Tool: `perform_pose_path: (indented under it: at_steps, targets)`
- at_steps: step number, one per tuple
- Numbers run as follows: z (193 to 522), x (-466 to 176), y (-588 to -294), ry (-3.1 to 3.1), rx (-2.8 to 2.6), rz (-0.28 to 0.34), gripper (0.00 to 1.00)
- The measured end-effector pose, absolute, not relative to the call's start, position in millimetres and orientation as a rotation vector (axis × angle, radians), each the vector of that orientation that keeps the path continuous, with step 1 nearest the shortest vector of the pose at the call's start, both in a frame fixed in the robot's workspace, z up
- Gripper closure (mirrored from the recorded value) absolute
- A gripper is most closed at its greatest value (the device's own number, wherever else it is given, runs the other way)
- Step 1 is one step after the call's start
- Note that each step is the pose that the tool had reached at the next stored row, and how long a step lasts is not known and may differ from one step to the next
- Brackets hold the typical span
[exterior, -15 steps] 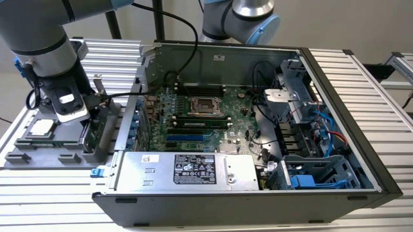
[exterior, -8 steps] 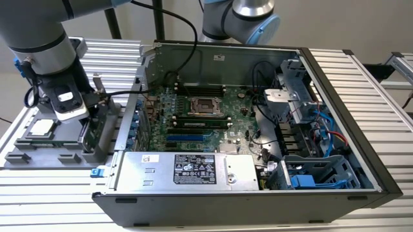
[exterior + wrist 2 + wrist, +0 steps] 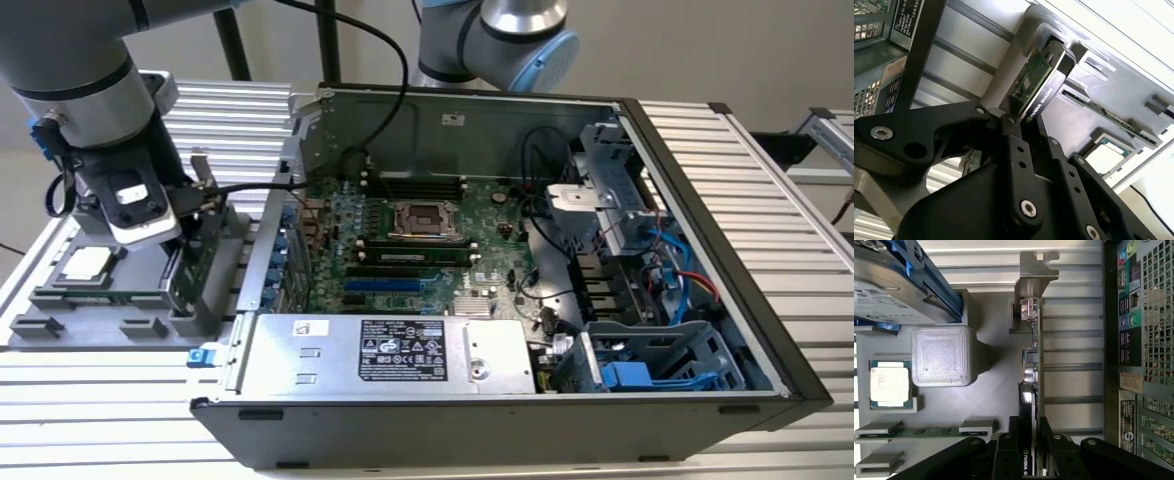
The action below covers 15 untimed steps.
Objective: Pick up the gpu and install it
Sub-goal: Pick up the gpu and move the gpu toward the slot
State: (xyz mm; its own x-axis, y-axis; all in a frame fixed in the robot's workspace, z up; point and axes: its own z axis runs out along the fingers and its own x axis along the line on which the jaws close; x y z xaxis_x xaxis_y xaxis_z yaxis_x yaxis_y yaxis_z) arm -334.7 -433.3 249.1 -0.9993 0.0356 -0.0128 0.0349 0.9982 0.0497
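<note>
Aluminium slats form the table (image 3: 747,150) under everything we see, and on it lies the open black computer case (image 3: 534,425), its motherboard (image 3: 400,265) facing up. Just beside the case, at the exterior view's left, sits the grey parts tray (image 3: 67,328), with the arm (image 3: 80,90) reaching down over it. There the gripper (image 3: 1032,432) is pinched onto the gpu (image 3: 1036,340), one finger on each face, and the card stands on edge in its tray slot. Near it in the tray we see the blue-framed hard drive (image 3: 889,290), the processor (image 3: 889,384) and the memory stick (image 3: 929,431).
</note>
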Motion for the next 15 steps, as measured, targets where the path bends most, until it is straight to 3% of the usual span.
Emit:
perform_pose_path:
  at_steps: [15]
  targets:
    - [259.4, -334.7, -433.3, 3.126, 0.055, 0.077, 1.0]
